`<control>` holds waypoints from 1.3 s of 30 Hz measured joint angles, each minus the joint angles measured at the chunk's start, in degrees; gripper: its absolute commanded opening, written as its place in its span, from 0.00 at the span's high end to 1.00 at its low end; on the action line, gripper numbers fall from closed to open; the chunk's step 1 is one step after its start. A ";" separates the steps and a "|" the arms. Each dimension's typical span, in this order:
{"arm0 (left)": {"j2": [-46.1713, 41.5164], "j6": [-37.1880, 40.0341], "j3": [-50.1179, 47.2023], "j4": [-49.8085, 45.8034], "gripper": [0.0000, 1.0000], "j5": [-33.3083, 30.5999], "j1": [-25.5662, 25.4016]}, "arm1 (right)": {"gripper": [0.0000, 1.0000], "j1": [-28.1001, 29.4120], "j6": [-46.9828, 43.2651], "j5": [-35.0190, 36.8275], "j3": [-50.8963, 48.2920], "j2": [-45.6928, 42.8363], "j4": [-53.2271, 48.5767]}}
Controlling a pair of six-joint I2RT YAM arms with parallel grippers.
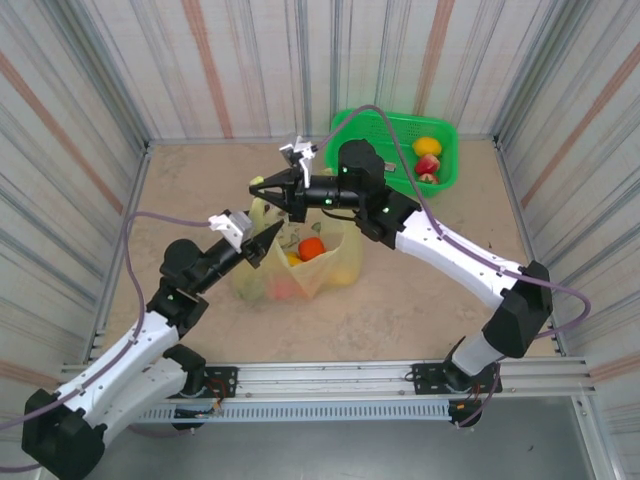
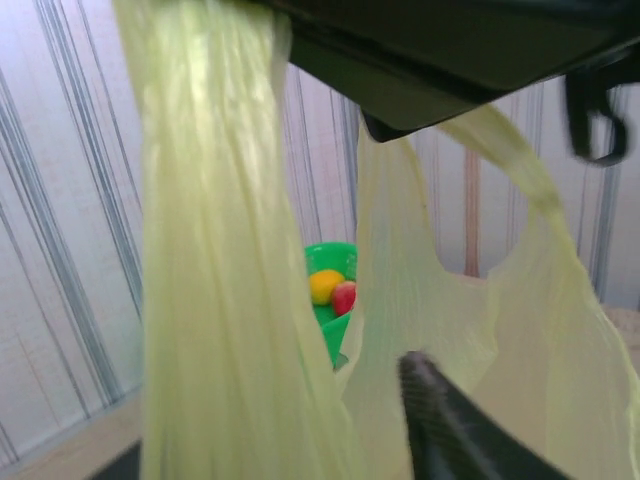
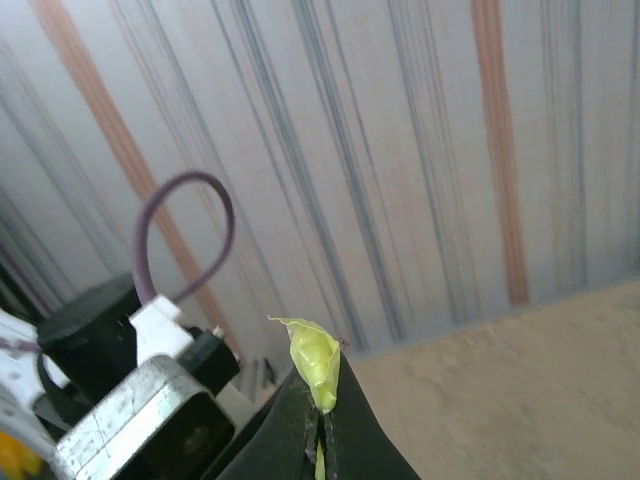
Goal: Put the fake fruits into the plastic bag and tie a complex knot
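Note:
The pale yellow-green plastic bag point(image 1: 335, 262) stands mid-table with an orange fruit point(image 1: 312, 248) and other fake fruits inside. My right gripper point(image 1: 262, 185) hovers above the bag's left side. In the right wrist view its fingertips point(image 3: 322, 405) are shut on a bunched bit of the bag handle point(image 3: 316, 362). My left gripper point(image 1: 270, 238) is at the bag's upper left edge. One of its fingers point(image 2: 435, 410) stands well off to the right, jaws apart, with a stretched strip of the bag handle point(image 2: 215, 280) hanging in front of the camera.
A bright green mesh basket point(image 1: 372, 130) sits at the back right, holding a yellow lemon point(image 1: 427, 147) and a red fruit point(image 1: 428, 166). It shows through the gap between the handle strips in the left wrist view. Striped walls enclose the sandy table.

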 measured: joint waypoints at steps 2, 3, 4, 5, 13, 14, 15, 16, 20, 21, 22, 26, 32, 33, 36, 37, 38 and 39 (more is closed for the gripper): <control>-1.25 -0.24 0.00 -0.79 0.37 1.16 0.02 | 1.00 -2.34 4.50 -4.85 -0.37 1.27 6.49; -1.68 -0.33 0.00 -1.22 0.36 1.62 0.02 | 1.00 -3.28 6.51 -6.91 -0.42 2.01 9.38; -2.05 -0.52 0.00 -1.60 0.34 2.10 0.02 | 1.00 -4.15 8.85 -8.98 -0.42 2.95 12.55; -2.25 -0.59 0.00 -1.86 0.34 2.45 0.11 | 1.00 -4.63 10.43 -10.49 -0.42 3.63 14.71; -0.81 -4.20 0.00 -0.57 0.26 4.24 2.51 | 1.00 -4.15 16.68 -17.53 -0.85 5.88 23.61; -0.37 -4.61 0.00 0.09 0.26 4.20 2.71 | 1.00 -4.02 16.85 -17.66 -1.14 5.88 24.44; 0.17 -5.16 0.00 0.94 0.27 4.00 2.80 | 1.00 -3.89 16.92 -17.73 -1.60 5.88 25.22; 0.79 -5.73 0.00 1.81 0.27 3.85 2.84 | 1.00 -3.78 17.14 -17.84 -2.23 5.86 25.99; 3.10 -7.74 0.00 5.68 0.31 3.87 2.84 | 1.00 -3.34 17.75 -17.81 -4.94 5.60 27.91; 3.69 -8.31 -0.02 6.73 0.34 3.91 2.82 | 1.00 -3.23 17.77 -17.75 -5.81 5.35 28.41; 4.31 -8.90 -0.02 7.91 0.36 4.22 2.82 | 1.00 -3.26 17.79 -17.51 -6.75 5.01 29.07; 6.62 -10.64 -0.02 11.19 0.47 5.81 2.69 | 1.00 -3.26 17.88 -15.65 -11.23 2.91 32.57; 7.98 -12.09 -1.86 14.32 0.59 5.79 0.96 | 1.00 -3.26 17.90 -11.87 -15.65 0.55 37.75; 7.98 -12.11 -2.16 14.60 0.59 5.81 0.76 | 1.00 -3.26 17.90 -11.21 -16.35 0.31 38.45; 8.00 -12.09 -2.38 14.62 0.61 5.77 0.28 | 1.00 -3.28 17.90 -9.46 -18.08 -0.04 40.39; 8.00 -12.04 -2.38 14.60 0.62 5.75 0.09 | 1.00 -3.32 17.92 -9.07 -18.51 -0.11 40.96; 8.00 -11.93 -2.38 14.60 0.64 5.73 -0.02 | 1.00 -3.32 17.92 -8.57 -18.95 -0.20 41.62; 8.00 -11.85 -2.38 14.58 0.66 5.70 -0.17 | 1.00 -3.32 17.94 -8.26 -19.26 -0.22 42.18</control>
